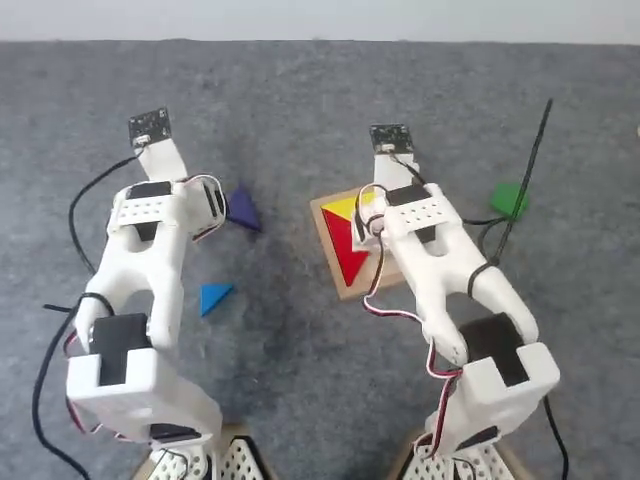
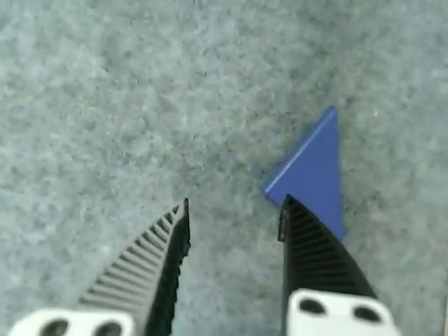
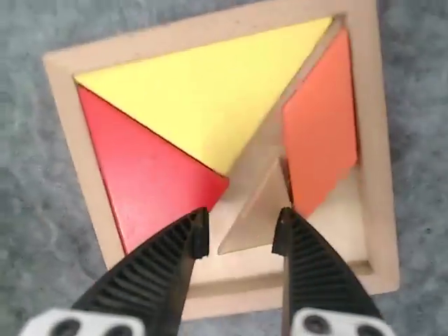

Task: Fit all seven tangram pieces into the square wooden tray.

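The square wooden tray (image 1: 335, 285) lies mid-table under the right arm. It holds a yellow triangle (image 3: 210, 98), a red triangle (image 3: 147, 175), an orange parallelogram (image 3: 322, 133) and a small plain wooden triangle. My right gripper (image 3: 241, 224) hangs open just above the wooden triangle, holding nothing. A dark blue triangle (image 2: 315, 168) lies flat on the carpet beside the left arm, seen also in the high view (image 1: 243, 208). My left gripper (image 2: 234, 206) is open and low over the carpet. The triangle sits just outside one of its fingers (image 2: 308, 245), not between them.
A light blue triangle (image 1: 214, 296) lies on the grey carpet (image 1: 290, 120) nearer the left arm's base. A green piece (image 1: 509, 199) rests right of the tray, next to a black cable (image 1: 530, 160). Open carpet stretches behind both arms.
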